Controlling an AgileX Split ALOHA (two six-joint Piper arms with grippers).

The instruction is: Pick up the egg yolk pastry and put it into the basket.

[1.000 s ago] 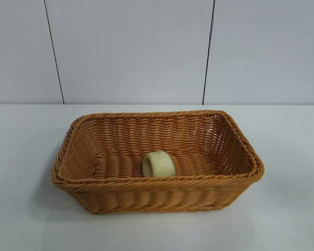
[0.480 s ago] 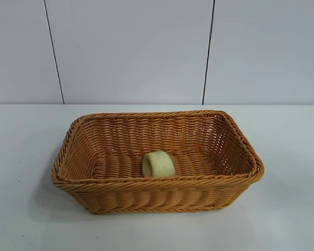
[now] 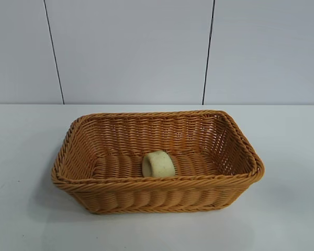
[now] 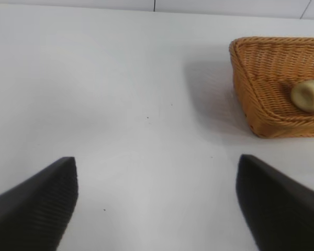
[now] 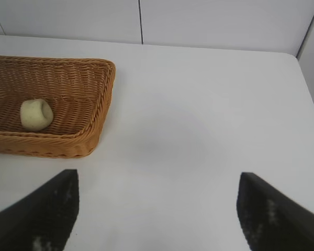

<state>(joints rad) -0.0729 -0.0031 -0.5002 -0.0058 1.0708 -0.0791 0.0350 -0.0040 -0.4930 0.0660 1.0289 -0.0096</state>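
Comparing with a second ago, we find nothing shifted: the egg yolk pastry (image 3: 158,164) lies on edge at lower centre, inside the basket (image 3: 73,180), so we judge the task done. The left gripper (image 4: 156,201) and right gripper (image 5: 156,204) hang spread and empty, both absent from the exterior view.

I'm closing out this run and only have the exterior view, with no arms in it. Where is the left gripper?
Observer: The left gripper is off to the side of the basket, open over bare table.
Operator: And the right one?
Observer: The right gripper is on the basket's other side, open too, holding nothing.
Operator: Is the egg yolk pastry really inside?
Observer: Yes; both wrist views show the egg yolk pastry on the woven floor, within the rim.
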